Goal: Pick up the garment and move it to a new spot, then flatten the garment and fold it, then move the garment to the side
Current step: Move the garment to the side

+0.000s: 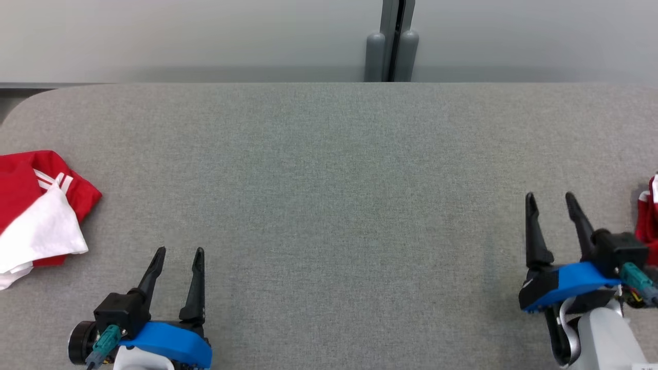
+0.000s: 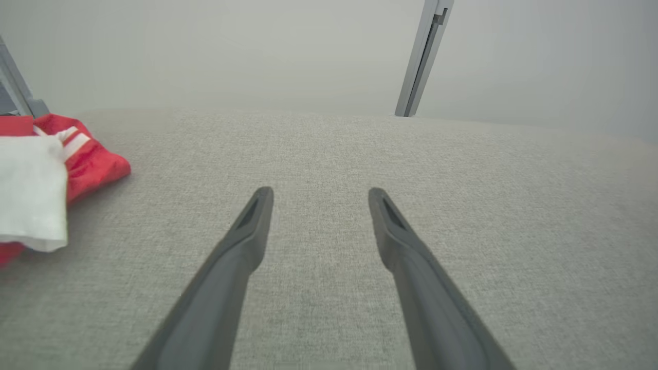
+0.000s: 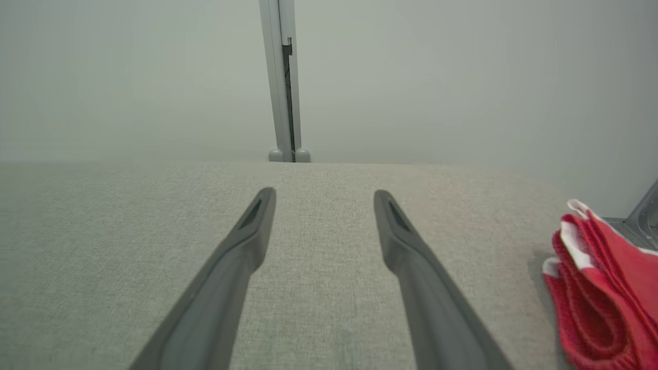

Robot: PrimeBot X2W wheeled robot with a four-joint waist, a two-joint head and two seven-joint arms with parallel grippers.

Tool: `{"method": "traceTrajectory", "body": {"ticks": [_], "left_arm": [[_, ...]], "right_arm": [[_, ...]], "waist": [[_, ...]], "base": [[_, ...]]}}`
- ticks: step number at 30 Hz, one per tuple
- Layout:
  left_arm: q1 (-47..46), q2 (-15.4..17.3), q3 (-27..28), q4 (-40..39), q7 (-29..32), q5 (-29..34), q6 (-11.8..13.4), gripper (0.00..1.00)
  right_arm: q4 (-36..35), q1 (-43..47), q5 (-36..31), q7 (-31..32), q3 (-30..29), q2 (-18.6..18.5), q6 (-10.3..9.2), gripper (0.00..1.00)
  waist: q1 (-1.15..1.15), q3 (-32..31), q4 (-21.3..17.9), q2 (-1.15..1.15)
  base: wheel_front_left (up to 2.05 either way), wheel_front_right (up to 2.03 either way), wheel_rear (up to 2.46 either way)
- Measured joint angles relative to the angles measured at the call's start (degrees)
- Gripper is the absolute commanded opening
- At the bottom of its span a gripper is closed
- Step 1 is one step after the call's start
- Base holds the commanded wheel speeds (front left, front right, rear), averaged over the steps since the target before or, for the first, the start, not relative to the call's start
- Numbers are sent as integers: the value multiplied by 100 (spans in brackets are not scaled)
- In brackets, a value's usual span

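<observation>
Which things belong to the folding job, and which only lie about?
Job: red-and-white cloth garment, left; folded white-trimmed red cloth garment, right edge (either may be meant); left gripper and right gripper, open; grey fabric table.
Lying about: grey upright post behind the table.

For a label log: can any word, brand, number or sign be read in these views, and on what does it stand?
None can be read.
The red and white garment at the left shows plain white stripes, no lettering.
The red garment at the right, the grey table, the left gripper and the right gripper carry no legible print.
</observation>
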Motion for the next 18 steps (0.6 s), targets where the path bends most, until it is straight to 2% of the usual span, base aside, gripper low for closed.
{"method": "traceTrajectory", "body": {"ticks": [9,18], "left_arm": [[188,-274,544,196,0,332,0,100],[396,-509,838,269,0,623,0,100]], "right_arm": [[159,636,565,0,404,2,-1,100],[98,847,764,0,628,1,-1,100]], "waist": [[0,-495,-37,0],[0,-960,-138,-1]], "base": [[0,0,0],[0,0,0]]}}
